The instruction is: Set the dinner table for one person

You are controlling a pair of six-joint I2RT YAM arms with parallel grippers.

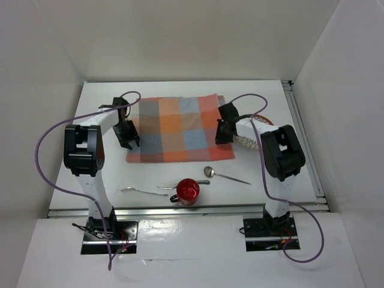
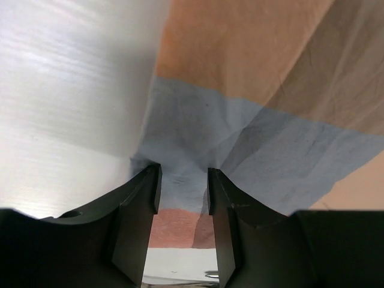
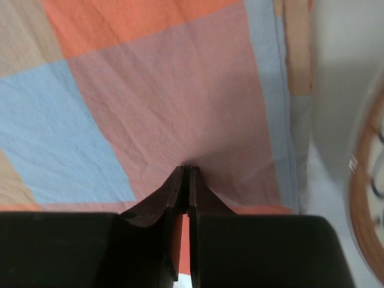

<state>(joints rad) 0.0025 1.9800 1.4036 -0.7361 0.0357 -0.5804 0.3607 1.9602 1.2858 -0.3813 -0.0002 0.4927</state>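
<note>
Counter [image 1: 180, 90] holds a checked cloth [image 1: 180, 129] toward its far edge — left jaws apart, right jaws clamped on it.

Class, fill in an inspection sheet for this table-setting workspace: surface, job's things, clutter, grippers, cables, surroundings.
Surface: dinner table, white and flat.
Job's things: checked cloth spread out towards the back; plate beside its right edge, partly hidden by the right arm; spoon, two other utensils and red cup near the front.
Clutter: nothing seen.
Grippers: left gripper open, astride the cloth's left edge; right gripper shut on the cloth's right edge.
Cables: purple cable looping along each arm.
Surroundings: white walls; metal rail at the near edge.
</note>
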